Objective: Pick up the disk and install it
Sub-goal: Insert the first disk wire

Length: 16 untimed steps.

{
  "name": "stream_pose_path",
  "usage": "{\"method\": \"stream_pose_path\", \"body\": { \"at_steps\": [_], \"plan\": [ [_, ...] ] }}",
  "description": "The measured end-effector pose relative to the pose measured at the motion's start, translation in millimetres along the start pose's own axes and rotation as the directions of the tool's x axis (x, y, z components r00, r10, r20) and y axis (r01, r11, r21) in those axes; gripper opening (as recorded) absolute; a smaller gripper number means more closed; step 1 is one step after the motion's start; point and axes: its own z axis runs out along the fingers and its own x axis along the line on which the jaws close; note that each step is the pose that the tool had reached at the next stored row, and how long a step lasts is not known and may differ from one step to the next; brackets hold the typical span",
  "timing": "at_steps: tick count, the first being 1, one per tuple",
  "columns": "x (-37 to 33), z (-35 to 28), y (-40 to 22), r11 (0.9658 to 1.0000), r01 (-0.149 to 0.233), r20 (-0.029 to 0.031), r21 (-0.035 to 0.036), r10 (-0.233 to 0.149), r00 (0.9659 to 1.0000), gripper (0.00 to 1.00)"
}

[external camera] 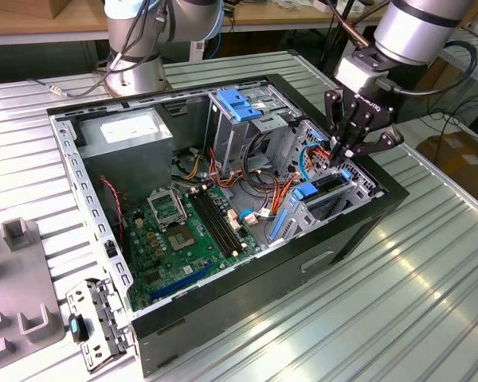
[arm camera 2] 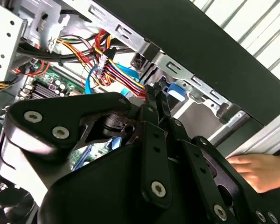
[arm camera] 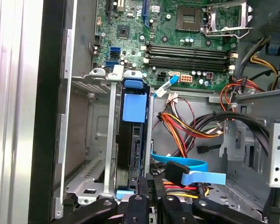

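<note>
The disk (external camera: 328,188) stands on edge in the drive bay at the case's corner on the exterior view's right, its blue rail tabs showing at both ends. In the first wrist view the disk (arm camera: 130,154) is a dark slab between grey bay walls, with a blue tab at its far end. My gripper (external camera: 339,156) hangs right over its near end, fingers drawn together. The fingertips (arm camera: 151,186) sit beside the disk's near blue tab. In the second wrist view the gripper (arm camera 2: 154,91) points at that blue tab (arm camera 2: 175,90).
The open black case (external camera: 358,231) lies on a ribbed metal table. Inside are a motherboard (external camera: 183,231), a grey power-supply box (external camera: 131,131), a bare blue bracket (external camera: 237,103) on the drive cage, and loose cables (arm camera: 186,128) by the bay. A person's hand (arm camera 2: 259,170) rests outside the case.
</note>
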Motion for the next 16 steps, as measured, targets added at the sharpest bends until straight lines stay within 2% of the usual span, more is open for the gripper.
{"method": "stream_pose_path", "body": {
  "at_steps": [1,2,3,9,16],
  "plan": [
    [0.4,0.6,0.4,1.0000,0.000,0.0096,0.0007,0.000,1.0000,0.16],
    [0.3,0.9,1.0,1.0000,-0.001,0.0140,0.0010,0.001,0.9999,0.16],
    [0.2,1.3,1.9,1.0000,-0.002,0.0154,0.0011,0.002,0.9999,0.16],
    [1.3,3.4,5.9,0.9998,-0.019,0.0154,0.0011,0.019,0.9997,0.16],
    [14.3,3.9,10.6,0.9998,-0.019,0.0158,0.0011,0.019,0.9997,0.16]
  ]
}}
